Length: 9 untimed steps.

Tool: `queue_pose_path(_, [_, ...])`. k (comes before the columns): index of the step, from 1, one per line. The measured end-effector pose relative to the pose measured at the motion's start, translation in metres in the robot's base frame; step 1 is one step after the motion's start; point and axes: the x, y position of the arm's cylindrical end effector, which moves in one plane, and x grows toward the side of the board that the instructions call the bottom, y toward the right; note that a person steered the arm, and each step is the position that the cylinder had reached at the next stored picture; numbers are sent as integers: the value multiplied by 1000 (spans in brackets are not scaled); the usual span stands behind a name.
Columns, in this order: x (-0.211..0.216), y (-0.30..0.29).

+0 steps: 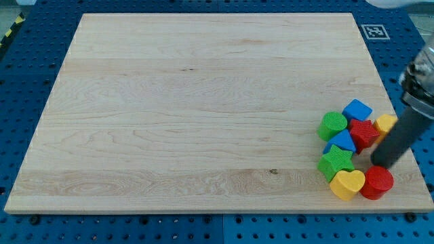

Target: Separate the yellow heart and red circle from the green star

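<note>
Taking the green star as landmark, from the view's left to its right:

counter (pixel 169 108): pale wood, bare everywhere to the star's left; all the blocks crowd near its lower right corner.

green star (pixel 336 163): the landmark; it sits at the left edge of the cluster, low on the counter.

green round block (pixel 333 125): just above the star, apart from it by the blue triangle's corner.

blue triangle (pixel 342 141): touching the star's upper edge.

yellow heart (pixel 347 184): directly below the star and a shade right, touching it.

blue block (pixel 357 110): above and right of the star, at the cluster's top; exact shape unclear.

red block (pixel 364 132): up and right of the star, shape hard to make out.

red circle (pixel 377 181): right of the star and lower, pressed against the heart's right side, apart from the star itself.

my tip (pixel 381 163): right of the star, roughly level with it, just above the circle and possibly touching its top edge.

yellow block (pixel 386 123): farthest right and above the star, partly hidden by the rod.

hand: the rod is my right gripper itself, and nothing is gripped.

key relation: heart and circle lie below my tip, the star to its left; a push toward the view's bottom or right would, I judge, carry the pair off without dragging the star.
</note>
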Motion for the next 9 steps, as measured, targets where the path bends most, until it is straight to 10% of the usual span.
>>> queue_pose_path(2, [52, 31])
queue_pose_path(9, [-17, -40])
